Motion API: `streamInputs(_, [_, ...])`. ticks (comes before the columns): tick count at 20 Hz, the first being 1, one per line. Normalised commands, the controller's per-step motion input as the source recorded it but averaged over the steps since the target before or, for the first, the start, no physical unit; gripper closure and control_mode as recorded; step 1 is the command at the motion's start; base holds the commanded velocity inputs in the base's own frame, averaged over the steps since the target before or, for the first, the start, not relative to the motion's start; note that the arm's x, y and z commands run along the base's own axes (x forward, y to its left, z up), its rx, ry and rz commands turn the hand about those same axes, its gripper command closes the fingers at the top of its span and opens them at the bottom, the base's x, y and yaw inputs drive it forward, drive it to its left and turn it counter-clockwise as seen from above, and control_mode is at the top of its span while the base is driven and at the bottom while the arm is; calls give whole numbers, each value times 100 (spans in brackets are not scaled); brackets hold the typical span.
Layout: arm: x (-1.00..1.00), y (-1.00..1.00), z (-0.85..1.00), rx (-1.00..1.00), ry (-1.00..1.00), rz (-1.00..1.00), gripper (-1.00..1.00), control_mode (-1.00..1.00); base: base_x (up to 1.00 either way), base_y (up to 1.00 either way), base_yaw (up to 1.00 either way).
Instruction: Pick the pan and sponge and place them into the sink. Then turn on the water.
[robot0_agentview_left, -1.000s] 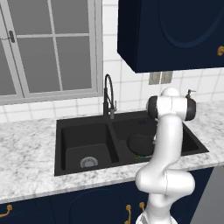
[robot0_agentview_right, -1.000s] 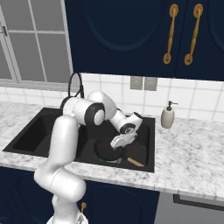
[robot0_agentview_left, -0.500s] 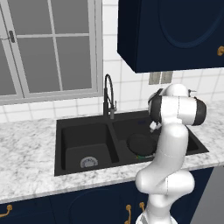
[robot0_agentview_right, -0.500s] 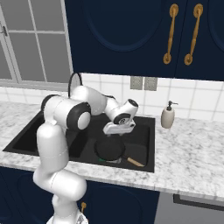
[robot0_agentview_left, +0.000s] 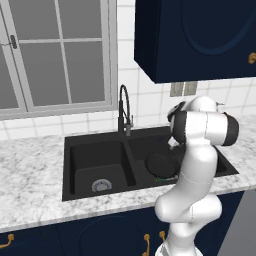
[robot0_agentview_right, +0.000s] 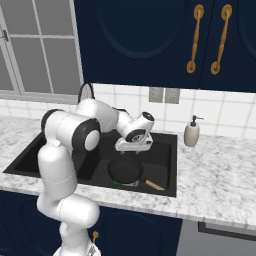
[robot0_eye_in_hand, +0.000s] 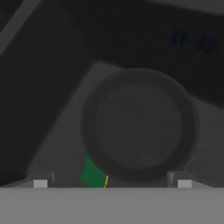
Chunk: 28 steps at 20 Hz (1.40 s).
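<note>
Marble bench up front, then the sink with the pan lying in its right basin over the sponge, the end effector poised above with fingers apart, soap bottle behind.

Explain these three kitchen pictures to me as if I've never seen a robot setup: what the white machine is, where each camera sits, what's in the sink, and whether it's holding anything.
The white machine is a jointed robot arm with a two-finger gripper at its end. Two pictures come from cameras on its base, behind it to the left and to the right, looking over the same marble counter. The third camera sits on the hand and looks down past the fingers. In the right-hand basin of the black sink lies a round black pan, with a green sponge peeking out at its edge. The gripper hangs open above them, holding nothing. No water runs from the faucet. A soap bottle stands by the wall.
</note>
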Motion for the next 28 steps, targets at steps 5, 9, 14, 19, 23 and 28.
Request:
streamInputs(5, [6,44,35,12,-6,-40,-100,-100,0,0,0])
streamInputs(9, [14,52,16,7,0,-46,-100,-100,0,0,0])
streamInputs(14, [22,2,1,13,0,-22,-100,-100,0,0,0])
streamInputs(19, [1,2,0,2,1,0,-100,-100,0,0,0])
streamInputs(23, [9,12,18,16,-5,0,-100,-100,0,0,0])
streamInputs(28, [20,22,31,20,-9,0,-100,-100,0,0,0])
